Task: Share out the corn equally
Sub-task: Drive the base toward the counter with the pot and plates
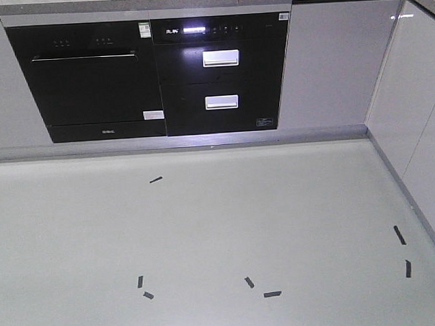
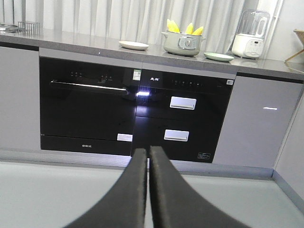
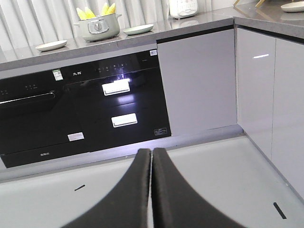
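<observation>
Left gripper (image 2: pixel 147 151) sits low, facing the black glass ovens (image 2: pixel 85 104), jaws pressed together on nothing. Up on the grey stone counter (image 2: pixel 71 40): a round white plate (image 2: pixel 133 45), then the bright yellow corn cobs (image 2: pixel 174 25) standing in the pale green pot (image 2: pixel 184 43), then a light green plate (image 2: pixel 219 56). Right gripper (image 3: pixel 151 152) is closed too, empty.

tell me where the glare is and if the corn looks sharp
Front view: glare on the control panel, no corn in frame. Left wrist view: glare on the oven door, corn fairly sharp. Right wrist view: glare around the upper drawer handle, corn small, soft.
</observation>
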Tool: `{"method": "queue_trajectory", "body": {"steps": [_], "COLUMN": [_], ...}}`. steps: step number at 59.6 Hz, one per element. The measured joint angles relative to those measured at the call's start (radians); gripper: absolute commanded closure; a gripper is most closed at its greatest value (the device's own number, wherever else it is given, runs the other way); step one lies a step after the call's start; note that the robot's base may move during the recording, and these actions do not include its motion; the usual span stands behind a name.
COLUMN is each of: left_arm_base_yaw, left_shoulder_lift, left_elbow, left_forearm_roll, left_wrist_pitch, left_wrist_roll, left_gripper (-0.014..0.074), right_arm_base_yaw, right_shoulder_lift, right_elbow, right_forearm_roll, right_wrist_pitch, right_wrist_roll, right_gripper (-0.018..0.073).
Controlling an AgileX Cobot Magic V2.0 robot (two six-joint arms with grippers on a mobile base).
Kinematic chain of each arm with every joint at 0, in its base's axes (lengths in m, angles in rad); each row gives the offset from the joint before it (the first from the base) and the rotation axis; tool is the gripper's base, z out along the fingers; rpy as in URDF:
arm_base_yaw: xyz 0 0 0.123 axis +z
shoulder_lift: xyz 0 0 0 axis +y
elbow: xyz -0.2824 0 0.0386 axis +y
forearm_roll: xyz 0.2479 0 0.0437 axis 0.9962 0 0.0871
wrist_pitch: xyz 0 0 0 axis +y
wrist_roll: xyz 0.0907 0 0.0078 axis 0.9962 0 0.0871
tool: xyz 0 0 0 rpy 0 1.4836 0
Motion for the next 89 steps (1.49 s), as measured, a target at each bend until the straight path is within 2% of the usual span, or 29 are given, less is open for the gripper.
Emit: {"method": "queue_trajectory", "body": {"steps": [89], "left_arm_base_yaw": [0.0], "left_shoulder_lift": [0.0], "left_elbow": [0.0], "left_forearm_roll": [0.0], "left_wrist_pitch": [0.0], "left_wrist_roll": [0.0], "left_gripper": [0.0603], "right_arm_base_yaw": [0.0], "right_shoulder_lift": [0.0], "right_elbow": [0.0], "right_forearm_roll": [0.0], "right_wrist_pitch": [0.0], "right_wrist_roll": [0.0], "right_gripper": [0.0561]}}
